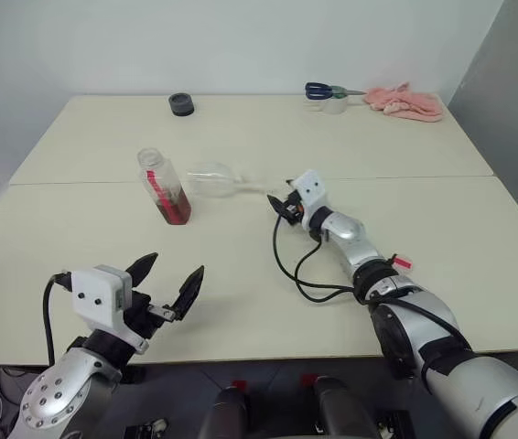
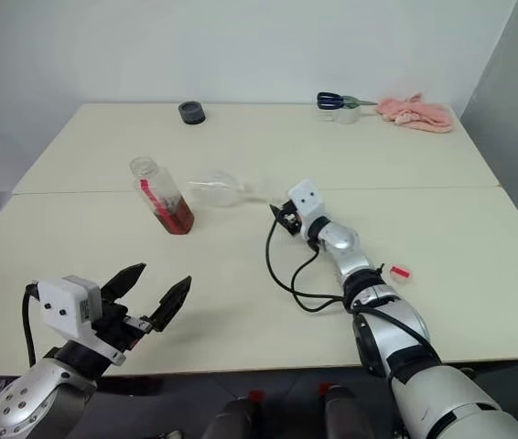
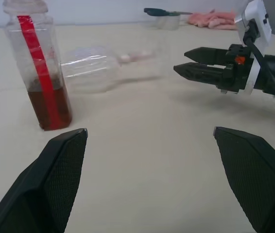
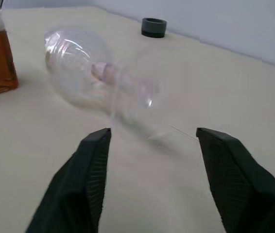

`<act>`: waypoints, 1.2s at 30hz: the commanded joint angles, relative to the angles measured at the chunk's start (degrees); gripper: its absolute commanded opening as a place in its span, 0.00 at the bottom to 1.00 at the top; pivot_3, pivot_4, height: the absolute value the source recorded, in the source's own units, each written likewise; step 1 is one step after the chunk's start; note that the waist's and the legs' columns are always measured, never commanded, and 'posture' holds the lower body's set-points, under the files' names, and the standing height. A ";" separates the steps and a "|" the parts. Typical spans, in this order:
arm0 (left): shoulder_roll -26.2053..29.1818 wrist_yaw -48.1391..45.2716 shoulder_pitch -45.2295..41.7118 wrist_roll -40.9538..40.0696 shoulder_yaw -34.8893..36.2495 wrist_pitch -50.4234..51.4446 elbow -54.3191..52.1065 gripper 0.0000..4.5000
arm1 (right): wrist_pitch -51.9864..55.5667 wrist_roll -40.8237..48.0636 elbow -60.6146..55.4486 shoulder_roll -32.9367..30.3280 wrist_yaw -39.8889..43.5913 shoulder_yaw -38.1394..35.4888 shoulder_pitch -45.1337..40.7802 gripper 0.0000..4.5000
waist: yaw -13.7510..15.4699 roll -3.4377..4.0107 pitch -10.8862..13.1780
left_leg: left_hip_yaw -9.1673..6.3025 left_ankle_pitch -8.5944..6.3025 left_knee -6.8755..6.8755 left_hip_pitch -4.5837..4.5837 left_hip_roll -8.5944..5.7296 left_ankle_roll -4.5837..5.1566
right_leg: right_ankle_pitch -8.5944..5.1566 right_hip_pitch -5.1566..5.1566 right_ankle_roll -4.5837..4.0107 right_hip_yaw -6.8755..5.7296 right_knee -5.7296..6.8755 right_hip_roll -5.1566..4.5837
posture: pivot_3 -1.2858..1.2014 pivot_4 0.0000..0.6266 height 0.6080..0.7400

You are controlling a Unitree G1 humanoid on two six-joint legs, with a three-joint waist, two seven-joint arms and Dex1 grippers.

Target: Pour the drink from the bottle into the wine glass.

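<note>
We treat the current step as righting the glass (image 1: 215, 177), which lies on its side on the surface (image 1: 424, 219), bowl toward the bottle (image 1: 164, 186) and foot toward the right gripper (image 1: 284, 204). From the bottle, the glass lies at about 3 o'clock, just beside it; whether they touch we cannot tell. The right gripper sits at the foot end, fingers (image 4: 94, 160) parted on either side of the foot with a gap remaining, gripping nothing that we can see.

To do this step well, we judge that the fingers should close on the stem near the foot, not on the bowl, then tip the glass upright slowly and set it down on its foot well clear of the bottle. Clear, smooth glass will likely slip, and the rounded bowl will roll if nudged sideways.

The left gripper (image 1: 169, 282) hangs near the front edge, fingers wide open and empty.

The bottle is clear plastic, faceted, wide-necked, standing upright with no cap on it, a red strip down one side. The drink (image 3: 50, 104) fills only its bottom part: translucent reddish-brown.
</note>
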 commanded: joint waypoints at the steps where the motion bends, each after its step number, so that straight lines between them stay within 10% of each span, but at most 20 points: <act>1: 0.00 0.52 1.12 -0.84 1.28 -0.12 -2.30 1.00 | -0.91 -0.77 -0.21 -1.86 -2.26 -0.41 -1.28 0.33 | 0.14 -0.02 -0.01 | 0.01 0.00 -0.01 0.00 -0.03 0.00 | 0.00 0.00 0.00 0.01 -0.01 -0.03 | 0.52 0.24 1.00; 5: -0.71 1.24 2.34 -0.68 0.79 -0.38 -2.93 1.00 | -1.75 -1.20 -1.19 -5.11 -1.71 -0.27 0.17 0.03 | 0.47 -0.03 -0.01 | -0.02 0.00 0.00 -0.08 -0.07 0.00 | 0.00 0.01 0.00 -0.01 -0.07 -0.12 | 0.52 0.24 1.00; 14: -0.55 1.46 2.02 -0.52 -0.08 -0.40 -2.47 1.00 | -5.65 -4.12 -5.25 -10.37 4.61 3.35 -1.47 0.01 | -0.19 -0.02 0.00 | 0.03 0.00 -0.01 -0.01 0.01 0.00 | 0.00 -0.01 0.00 0.02 -0.02 0.00 | 0.52 0.24 1.00; 27: -1.64 2.04 3.69 0.14 -0.86 -0.78 -3.61 1.00 | -5.60 -2.72 -7.58 -7.16 8.40 3.41 -0.93 0.97 | 0.17 -0.02 0.00 | -0.01 0.00 -0.02 -0.06 -0.03 0.00 | 0.00 0.00 0.00 0.01 -0.06 -0.08 | 0.52 0.24 1.00; 36: -1.90 2.60 4.68 -0.07 -1.42 -0.74 -4.48 1.00 | -4.22 -1.19 -9.58 -6.20 8.76 2.84 1.72 0.99 | 0.10 -0.02 0.01 | -0.02 0.01 -0.02 -0.02 0.02 -0.01 | -0.01 0.00 -0.01 0.00 -0.02 0.00 | 0.52 0.24 1.00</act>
